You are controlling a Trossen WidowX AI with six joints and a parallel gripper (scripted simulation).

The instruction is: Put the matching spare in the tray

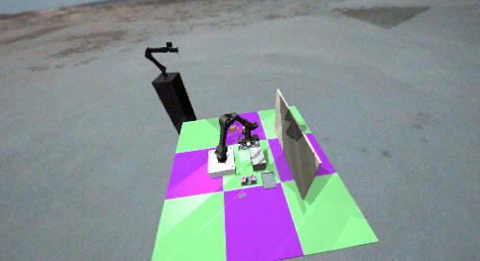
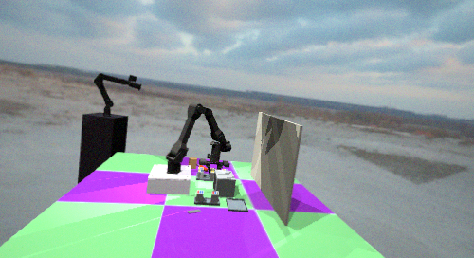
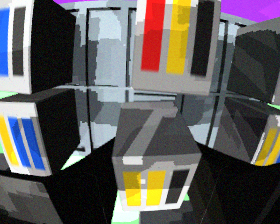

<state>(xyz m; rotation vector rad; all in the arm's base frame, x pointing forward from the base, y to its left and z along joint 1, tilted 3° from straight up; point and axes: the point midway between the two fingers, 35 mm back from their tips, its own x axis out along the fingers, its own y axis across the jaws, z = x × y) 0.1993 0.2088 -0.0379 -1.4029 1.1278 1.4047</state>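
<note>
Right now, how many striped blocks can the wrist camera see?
6. Far row: far left block, far middle block, far right block. Near row: near left block, near right block, and near middle block, held by the gripper. Others may be hidden.

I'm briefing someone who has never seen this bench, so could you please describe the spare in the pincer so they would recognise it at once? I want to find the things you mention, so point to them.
Beyond the arm's white base [image 1: 222,169] [image 2: 163,184], under the pincer [image 1: 248,142] [image 2: 214,164], blocks stand in two rows. The spare [image 3: 156,142] is the near row's middle block, the only one striped yellow, yellow, black.
</note>
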